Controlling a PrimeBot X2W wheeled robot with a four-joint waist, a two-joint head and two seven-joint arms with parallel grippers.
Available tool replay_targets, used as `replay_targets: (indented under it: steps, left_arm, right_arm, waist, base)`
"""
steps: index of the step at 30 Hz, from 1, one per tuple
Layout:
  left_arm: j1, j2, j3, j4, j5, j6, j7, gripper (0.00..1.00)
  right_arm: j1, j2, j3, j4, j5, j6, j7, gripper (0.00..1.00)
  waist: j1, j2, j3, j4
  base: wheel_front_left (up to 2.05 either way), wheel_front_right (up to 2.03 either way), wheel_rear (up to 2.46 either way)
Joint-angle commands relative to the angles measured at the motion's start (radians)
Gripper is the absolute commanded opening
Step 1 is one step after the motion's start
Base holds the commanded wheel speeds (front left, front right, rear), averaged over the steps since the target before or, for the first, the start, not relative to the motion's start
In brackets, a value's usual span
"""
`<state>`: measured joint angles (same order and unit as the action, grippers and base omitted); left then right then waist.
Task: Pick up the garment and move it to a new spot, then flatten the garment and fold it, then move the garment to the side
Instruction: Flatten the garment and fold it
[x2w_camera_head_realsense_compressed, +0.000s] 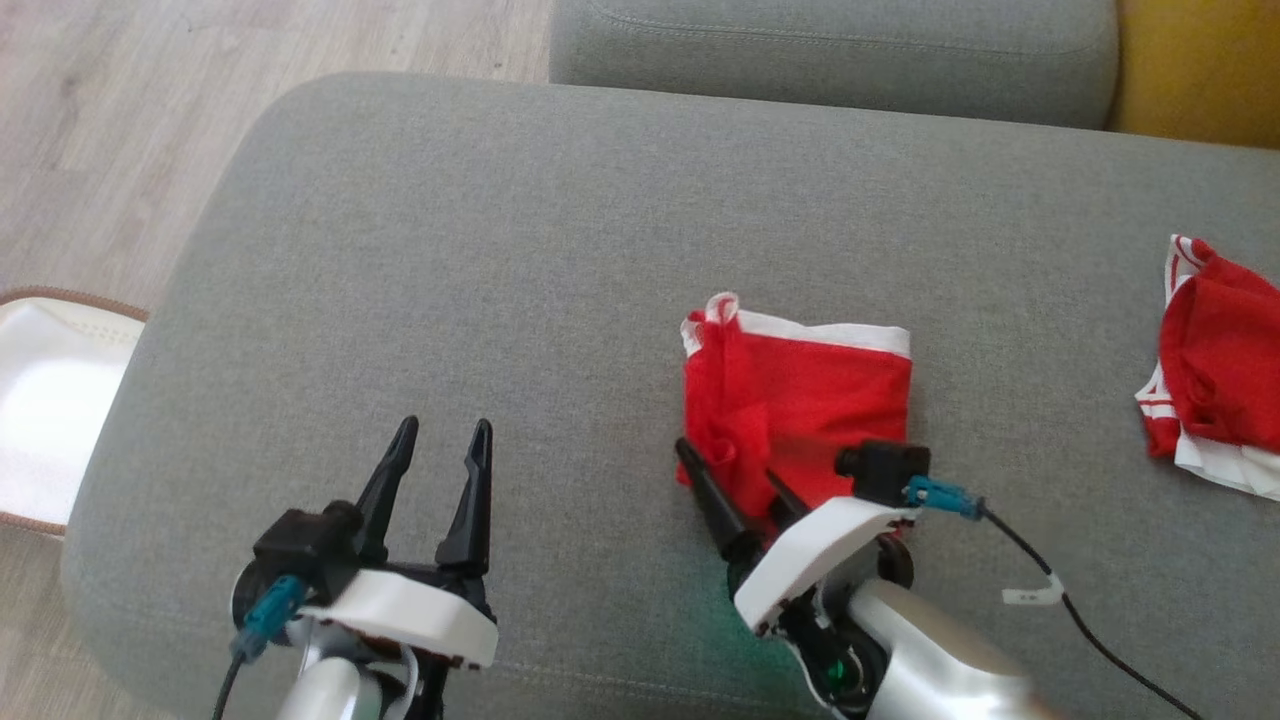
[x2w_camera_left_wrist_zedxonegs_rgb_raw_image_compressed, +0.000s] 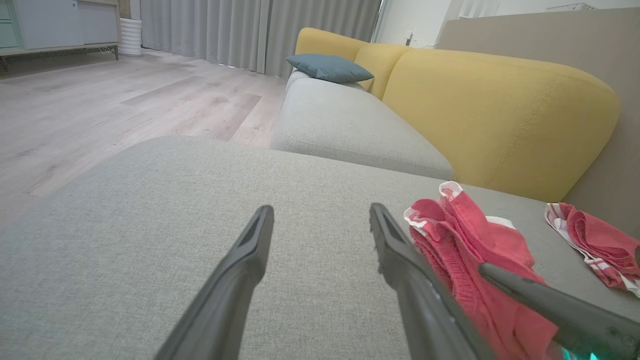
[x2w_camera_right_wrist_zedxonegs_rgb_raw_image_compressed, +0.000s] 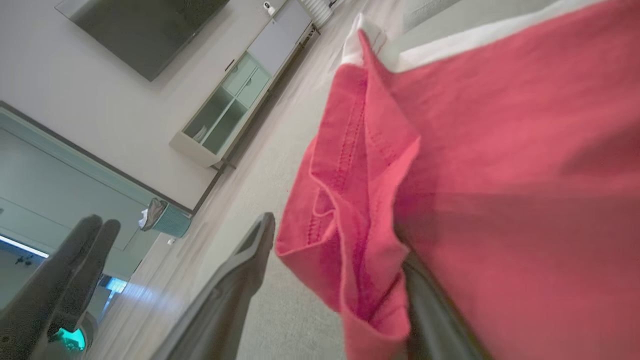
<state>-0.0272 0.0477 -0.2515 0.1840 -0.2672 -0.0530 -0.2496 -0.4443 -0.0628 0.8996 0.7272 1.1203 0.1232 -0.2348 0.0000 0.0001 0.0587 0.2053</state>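
Okay, head view: left gripper (x2w_camera_head_realsense_compressed: 443, 445) hovers over the bare grey cushion (x2w_camera_head_realsense_compressed: 500, 250), fingers spread wide, holding nothing. Right gripper (x2w_camera_head_realsense_compressed: 735, 490) is also parted, at the near-left corner of the red garment (x2w_camera_head_realsense_compressed: 810, 390). One finger sits just beside the cloth's left edge, the other on or under it, can't tell which. Garment lies folded, right of centre on the cushion. It is roughly square, so no clear long axis; white band runs across the far edge, red body toward the robot. Second red garment (x2w_camera_head_realsense_compressed: 1215, 370) is well apart at the right edge.

Left wrist view: left gripper (x2w_camera_left_wrist_zedxonegs_rgb_raw_image_compressed: 322, 225) is wide open above the cushion (x2w_camera_left_wrist_zedxonegs_rgb_raw_image_compressed: 150, 225), gripping nothing. Garment (x2w_camera_left_wrist_zedxonegs_rgb_raw_image_compressed: 470, 245) is just beside its right finger, with a right-gripper finger (x2w_camera_left_wrist_zedxonegs_rgb_raw_image_compressed: 550, 300) lying across the cloth.

Right wrist view: right gripper (x2w_camera_right_wrist_zedxonegs_rgb_raw_image_compressed: 335, 240) is open. Its left finger (x2w_camera_right_wrist_zedxonegs_rgb_raw_image_compressed: 245, 270) is clear over grey fabric, and the other is partly covered by a loose fold of the garment (x2w_camera_right_wrist_zedxonegs_rgb_raw_image_compressed: 500, 150).
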Motion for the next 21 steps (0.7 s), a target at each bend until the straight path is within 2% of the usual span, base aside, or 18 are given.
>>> replay_targets:
  steps: [1,12,21]
  left_arm:
    - [-0.044,0.003,0.024,-0.030,-0.009,0.000,-0.012,1.00]
    - [-0.041,0.003,0.030,-0.032,-0.008,0.003,-0.012,1.00]
    - [-0.031,0.003,0.042,-0.036,-0.005,0.007,-0.012,1.00]
  right_arm:
    - [-0.031,0.013,0.020,-0.009,0.013,0.008,0.006,1.00]
    - [-0.067,0.013,0.088,0.076,0.058,0.008,0.010,1.00]
    - [-0.103,0.013,0.043,0.131,-0.015,0.008,-0.025,1.00]
  waist:
    - [0.0000,-0.0001,-0.001,0.001]
    - [0.0000,-0.0001,-0.009,-0.013]
    - [0.0000,-0.0001,-0.037,-0.051]
  base:
    - [0.00,0.00,0.00]
    - [0.00,0.00,0.00]
    - [0.00,0.00,0.00]
